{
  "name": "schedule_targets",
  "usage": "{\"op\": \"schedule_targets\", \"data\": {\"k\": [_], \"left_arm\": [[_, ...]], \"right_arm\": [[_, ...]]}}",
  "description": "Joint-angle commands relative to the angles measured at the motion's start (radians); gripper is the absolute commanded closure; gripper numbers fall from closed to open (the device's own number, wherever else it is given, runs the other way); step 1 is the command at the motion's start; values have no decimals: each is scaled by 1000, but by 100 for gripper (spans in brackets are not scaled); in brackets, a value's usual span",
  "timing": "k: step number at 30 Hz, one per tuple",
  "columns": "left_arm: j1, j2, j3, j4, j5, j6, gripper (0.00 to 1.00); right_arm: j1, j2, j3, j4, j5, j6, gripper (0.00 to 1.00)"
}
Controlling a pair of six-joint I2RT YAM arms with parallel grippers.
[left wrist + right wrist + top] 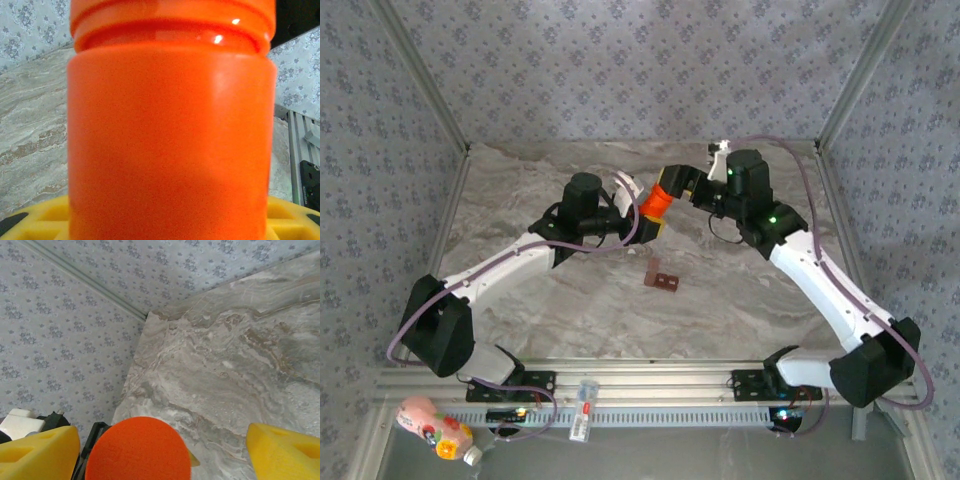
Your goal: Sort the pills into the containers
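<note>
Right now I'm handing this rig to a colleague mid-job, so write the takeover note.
Left gripper: jaws shut on the orange bottle, held up off the table.
Right gripper: jaws open around the bottle's cap, not gripping yet.
Containers: lying on the table nearer the arm bases, apart from both grippers.
Done: bottle picked up. Left: take the cap off, sort the pills.

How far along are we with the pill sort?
Done: left gripper grips the bottle. In hand: right gripper straddles its cap, jaws open. Left: uncapping, then pills into the strip on the table.
</note>
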Motion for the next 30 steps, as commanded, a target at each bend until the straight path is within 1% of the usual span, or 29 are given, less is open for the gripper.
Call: {"op": "schedule_targets", "data": {"k": [1,13,16,23,26,28,30], "left_arm": [[-1,-18,45,43,27,4,100],[-1,-16,48,42,24,6,100],[-2,-14,50,42,24,5,100],[-4,-13,53,41,24,8,100],[-3,-15,54,36,25,8,100],[-3,-17,54,32,27,11,100],[-4,-22,51,29,28,13,100]], "right_arm": [[16,13,42,20,-22,18,14],[31,28,31,33,-60,20,28],[33,24,27,34,-66,14,35],[26,37,29,32,-131,-26,58],[-11,52,26,66,-220,-100,62],[-63,70,0,162,-355,-180,63],[-110,80,-29,270,-466,-227,63]]}}
